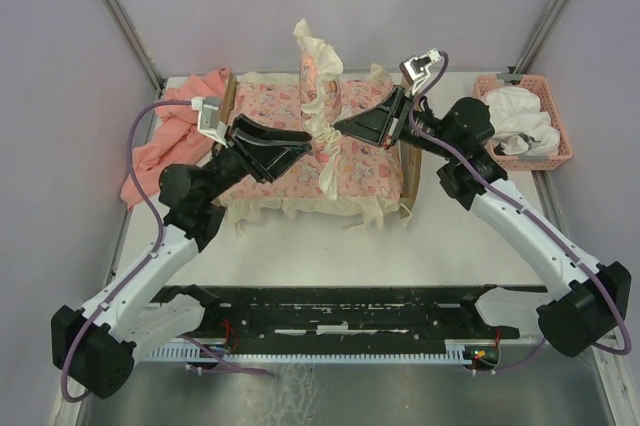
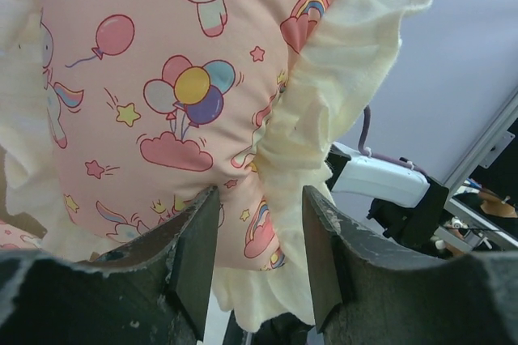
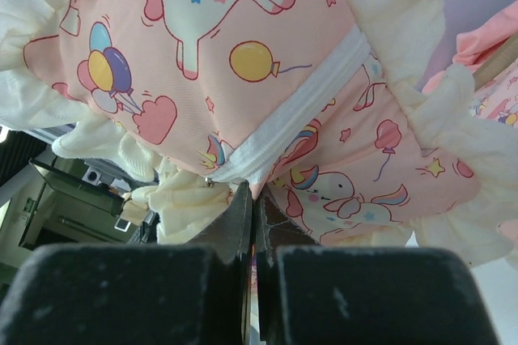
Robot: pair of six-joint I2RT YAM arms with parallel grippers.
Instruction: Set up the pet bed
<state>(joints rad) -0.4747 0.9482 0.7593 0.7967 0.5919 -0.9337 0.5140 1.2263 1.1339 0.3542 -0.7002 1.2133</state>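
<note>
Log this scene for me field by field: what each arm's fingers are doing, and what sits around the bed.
left fingers: open, astride the pillow's frilled edge
right fingers: shut on the pillow near its zipper
pillow: held upright above the pet bed
basket: right of the bed, white cloth inside
pink cloth: left of the bed, bunched

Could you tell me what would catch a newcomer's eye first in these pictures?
The unicorn-print pillow with cream frills, raised on edge over the middle of the pet bed. The right gripper is pinched shut on its zipper edge, while the left gripper stands open around its frill. A pink basket sits far right.
</note>
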